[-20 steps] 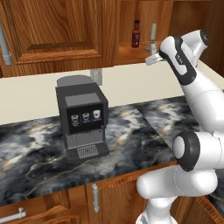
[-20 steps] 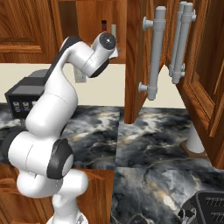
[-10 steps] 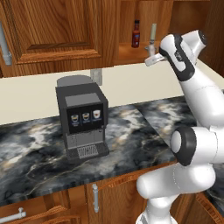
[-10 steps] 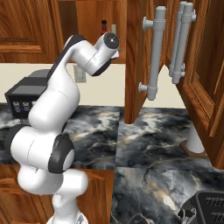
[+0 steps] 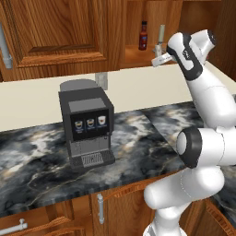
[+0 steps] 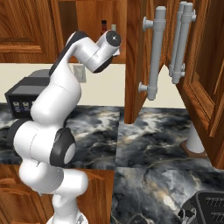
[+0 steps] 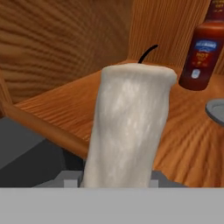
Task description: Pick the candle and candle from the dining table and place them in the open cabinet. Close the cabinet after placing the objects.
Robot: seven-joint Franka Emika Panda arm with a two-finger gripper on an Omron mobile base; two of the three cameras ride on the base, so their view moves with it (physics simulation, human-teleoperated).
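My gripper [image 5: 158, 59] is raised at the front edge of the open cabinet [image 5: 132, 20] and is shut on the short stubby beige-grey candle [image 7: 129, 127]. That candle stands upright between the fingers with its black wick on top, just before the cabinet's wooden shelf [image 7: 144, 94]. The taller thin cream candle [image 5: 161, 35] stands on the shelf inside, and its round grey base [image 7: 216, 109] shows at the right edge of the hand view. The cabinet door [image 6: 136, 65] with its long silver bar handle [image 6: 154, 54] hangs open to the right of the arm.
A red sauce bottle stands on the shelf beside the tall candle. A black coffee machine [image 5: 86, 124] sits on the black marbled counter [image 5: 138, 138] below. Another door with a silver handle [image 6: 181, 41] is further right.
The arm's upper joints have shifted slightly and the hand has edged a little toward the shelf. The stubby candle stays in the grip.
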